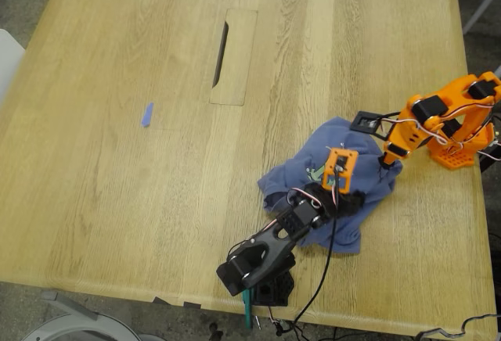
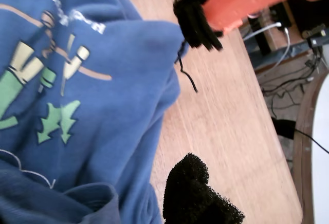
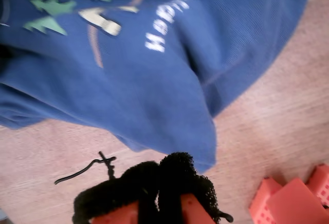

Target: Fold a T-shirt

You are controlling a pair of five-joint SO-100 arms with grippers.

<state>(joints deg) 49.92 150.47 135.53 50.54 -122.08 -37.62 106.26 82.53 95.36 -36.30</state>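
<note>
Pale wood made up the large table (image 1: 117, 161), bare over most of its top. The blue-purple T-shirt (image 1: 337, 134) lay in a crumpled heap near the table's front edge, toward the exterior view's right, between the two arms. It was not spread flat. Its cartoon print and pale lettering faced up amid the folds, so folding had, as I judged it, barely begun.

My first gripper (image 2: 198, 95), on the black arm, hung low over the heap with its foam-padded claw spread wide. Only bare wood and the shirt's edge sat between the pads, so it gripped nothing. That looked like readiness to take hold of a hem.

My second gripper (image 3: 159, 183), on the orange arm, sat at the shirt's edge on the exterior view's right. Its pads were pressed together. The cloth's corner touched them, but the blurred view did not show whether any fabric was pinched, though it seemed not.

A small blue strip (image 1: 146, 114) lay well apart on the exterior view's left. A thin black thread (image 3: 85, 170) lay loose on the wood just beside the second gripper's pads.
</note>
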